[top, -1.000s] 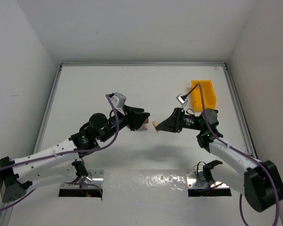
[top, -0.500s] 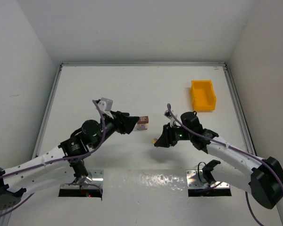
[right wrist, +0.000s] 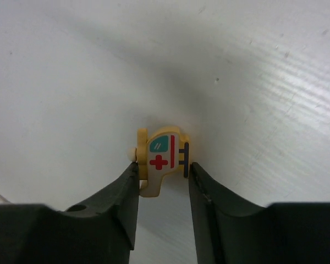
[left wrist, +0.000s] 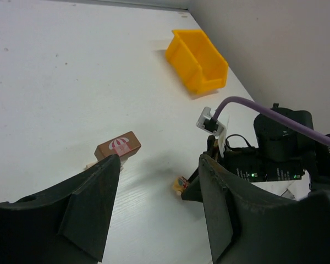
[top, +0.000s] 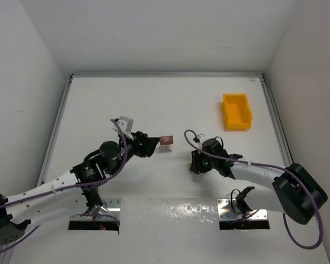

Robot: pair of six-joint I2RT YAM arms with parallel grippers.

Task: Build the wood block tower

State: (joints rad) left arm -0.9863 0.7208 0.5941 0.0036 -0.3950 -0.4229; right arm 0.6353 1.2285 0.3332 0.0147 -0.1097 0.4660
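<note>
Left jaws now off brown block (left wrist: 119,147)

White table (top: 154,104): matte surface, with a pale rail (top: 165,75) along the far and side edges. One yellow plastic bin (top: 237,111) stands upright, open side up, at the far right near the right-hand rail. Plain white walls (top: 154,33) enclose three sides.

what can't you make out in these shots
- Right wrist view: whether the yellow block touches the table; it is seen end-on.
- Top view: that block, hidden under the right gripper.
- Left wrist view: what lies under the brown block, mostly behind a finger of the left gripper.
</note>
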